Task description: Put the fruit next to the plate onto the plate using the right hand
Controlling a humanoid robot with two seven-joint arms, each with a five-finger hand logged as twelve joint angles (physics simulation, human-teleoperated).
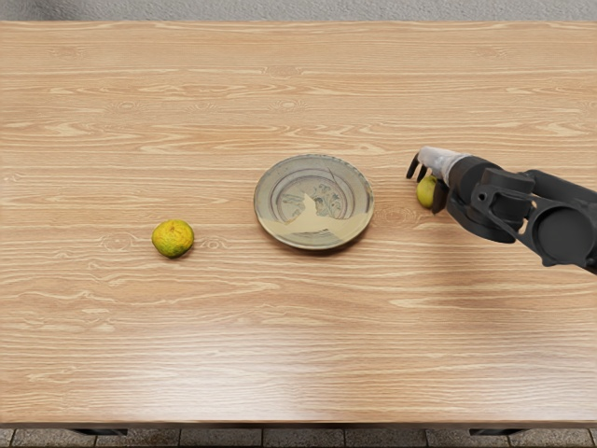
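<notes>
A round plate (317,224) lies near the middle of the wooden bench (298,355). It is grey-green with a paler patch on its inside, and nothing lies on it. To the right of the plate, near it but not touching its rim, there is a small yellow-green fruit (425,191). This fruit is not on the plate; it appears to be on the bench surface, though its underside is hidden. The right arm (532,210), dark and thick, comes in from the right edge of the picture at about the height of the plate and reaches toward the left. Its right hand (434,174) is directly at the yellow-green fruit and covers the upper and right part of it, so only the left part of the fruit is visible. The hand and the fruit overlap in this view. Whether the hand already holds the fruit or is only placed over it, I cannot tell, because the arm hides the contact. A second fruit (173,238), green and yellow with a rough skin, lies well apart on the left side of the plate, alone on the bench. Beyond the far edge of the bench a grey strip of floor is visible.
</notes>
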